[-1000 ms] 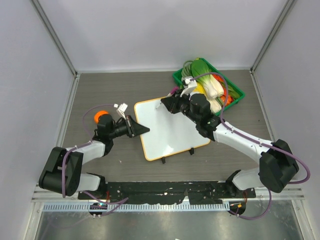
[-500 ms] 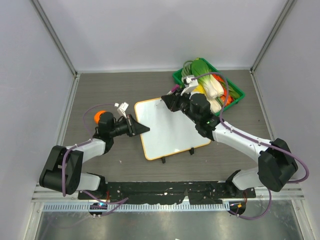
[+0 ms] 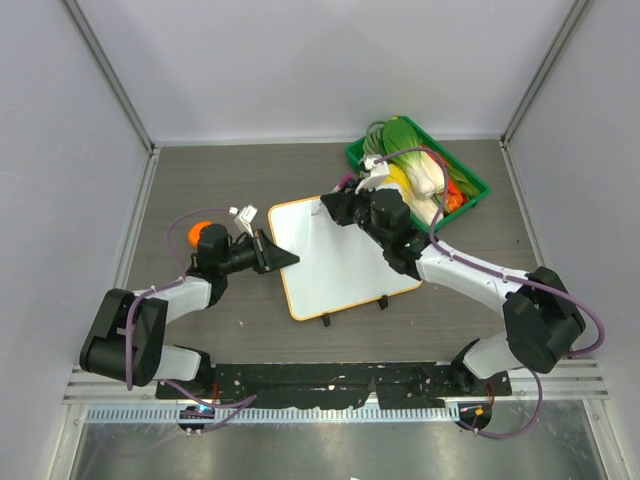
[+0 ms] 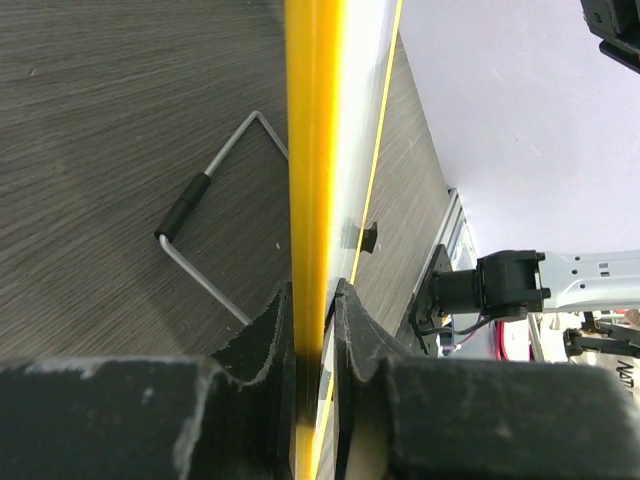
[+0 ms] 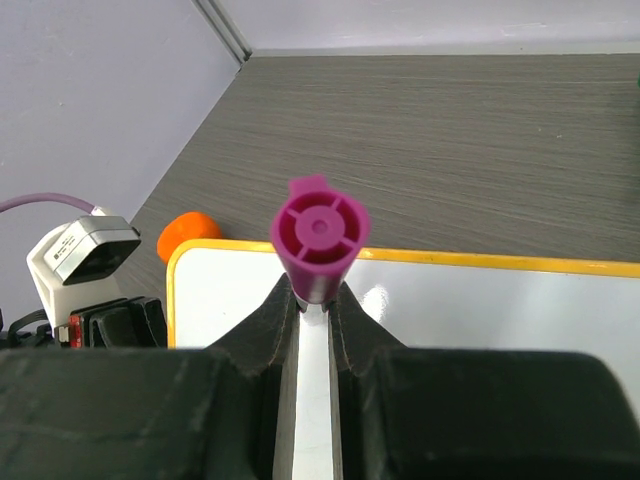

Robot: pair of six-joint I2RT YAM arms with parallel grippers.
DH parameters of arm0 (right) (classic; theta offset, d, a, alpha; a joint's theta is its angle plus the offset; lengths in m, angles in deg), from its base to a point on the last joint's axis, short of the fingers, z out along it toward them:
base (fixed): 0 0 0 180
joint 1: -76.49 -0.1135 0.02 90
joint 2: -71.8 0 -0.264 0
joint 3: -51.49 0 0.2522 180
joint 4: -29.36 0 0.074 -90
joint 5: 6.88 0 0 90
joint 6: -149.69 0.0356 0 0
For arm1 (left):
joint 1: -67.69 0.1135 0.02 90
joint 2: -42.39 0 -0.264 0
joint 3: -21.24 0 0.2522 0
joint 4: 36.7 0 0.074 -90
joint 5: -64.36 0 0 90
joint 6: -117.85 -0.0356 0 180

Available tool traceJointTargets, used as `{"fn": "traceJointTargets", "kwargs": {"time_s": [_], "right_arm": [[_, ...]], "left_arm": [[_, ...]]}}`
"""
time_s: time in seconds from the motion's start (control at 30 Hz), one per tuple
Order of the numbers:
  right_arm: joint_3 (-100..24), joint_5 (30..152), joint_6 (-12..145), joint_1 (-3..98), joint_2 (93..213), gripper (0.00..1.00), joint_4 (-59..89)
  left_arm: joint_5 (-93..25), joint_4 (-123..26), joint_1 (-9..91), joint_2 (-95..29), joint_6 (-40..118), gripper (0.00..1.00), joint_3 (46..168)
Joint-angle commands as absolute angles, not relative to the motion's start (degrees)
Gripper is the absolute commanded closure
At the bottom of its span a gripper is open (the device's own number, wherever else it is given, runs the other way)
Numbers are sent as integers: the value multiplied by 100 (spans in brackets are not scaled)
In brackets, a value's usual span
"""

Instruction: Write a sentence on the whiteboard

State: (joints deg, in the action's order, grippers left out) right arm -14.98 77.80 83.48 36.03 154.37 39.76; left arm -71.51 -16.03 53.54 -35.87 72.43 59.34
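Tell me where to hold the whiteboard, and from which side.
Grip the whiteboard by the orange frame of its left edge, from the left. It is thin, so only an edge fits between jaws; clips sit on the near edge and the right hand is over the far corner. The left hand pinches there.

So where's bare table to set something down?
Bare table at far left, between back wall, orange ball and whiteboard; also the near strip between whiteboard and arm bases. Crowded far right: green basket and the right claw holding a marker.

Glossy whiteboard [image 3: 330, 265]; matt wood-grain table [image 3: 200, 170], probably laminate.
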Motion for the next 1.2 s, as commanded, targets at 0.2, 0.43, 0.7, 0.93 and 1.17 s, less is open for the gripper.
{"fn": "traceJointTargets", "kwargs": {"time_s": [0.2, 0.43, 0.7, 0.93, 1.17], "right_arm": [[-1623, 7942, 8201, 3466, 15653, 99, 4223], [-1588, 8057, 8149, 3440, 15644, 99, 3898], [-1307, 8022, 8105, 3431, 15478, 99, 3687], [-1131, 7855, 8061, 3431, 15372, 99, 3573], [-1078, 7627, 8122, 3439, 15319, 99, 3555]], "left_arm": [[-6097, -2586, 5398, -3874, 6310, 100, 5812], [-6097, -2585, 5407, -3882, 6310, 100, 5820], [-6089, -2594, 5407, -3900, 6310, 100, 5820], [-6080, -2603, 5398, -3900, 6310, 100, 5820], [-6106, -2603, 5407, -3926, 6310, 100, 5829]]}}
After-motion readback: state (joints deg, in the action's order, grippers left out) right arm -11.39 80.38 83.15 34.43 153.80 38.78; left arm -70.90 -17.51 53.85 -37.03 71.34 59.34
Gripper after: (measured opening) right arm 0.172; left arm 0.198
